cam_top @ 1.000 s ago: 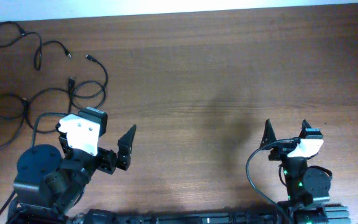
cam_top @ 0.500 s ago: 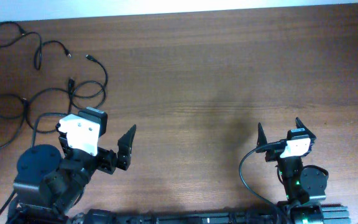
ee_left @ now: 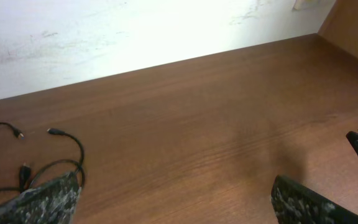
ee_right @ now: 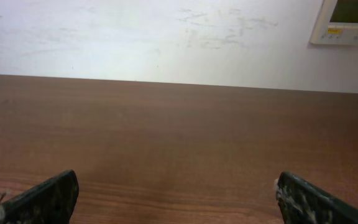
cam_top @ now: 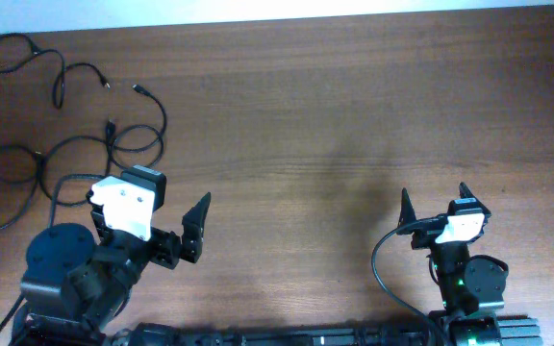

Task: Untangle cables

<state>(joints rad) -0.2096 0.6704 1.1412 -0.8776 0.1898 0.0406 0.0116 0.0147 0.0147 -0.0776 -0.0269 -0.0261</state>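
The cables [cam_top: 85, 139] are thin black cords lying in loose loops on the wooden table at the far left, with small plug ends near the top left. Part of them shows at the lower left of the left wrist view [ee_left: 67, 152]. My left gripper [cam_top: 176, 216] is open and empty at the front left, just right of the cables and not touching them. My right gripper [cam_top: 438, 200] is open and empty at the front right, far from the cables. In the right wrist view its fingers [ee_right: 176, 193] frame bare wood only.
The brown wooden table [cam_top: 335, 115] runs back to a white wall [ee_right: 166, 37]. A wall panel [ee_right: 347, 18] hangs at the upper right in the right wrist view. The arm bases stand at the front edge.
My right gripper has shifted slightly left over the last second. The left arm and the cables have not moved.
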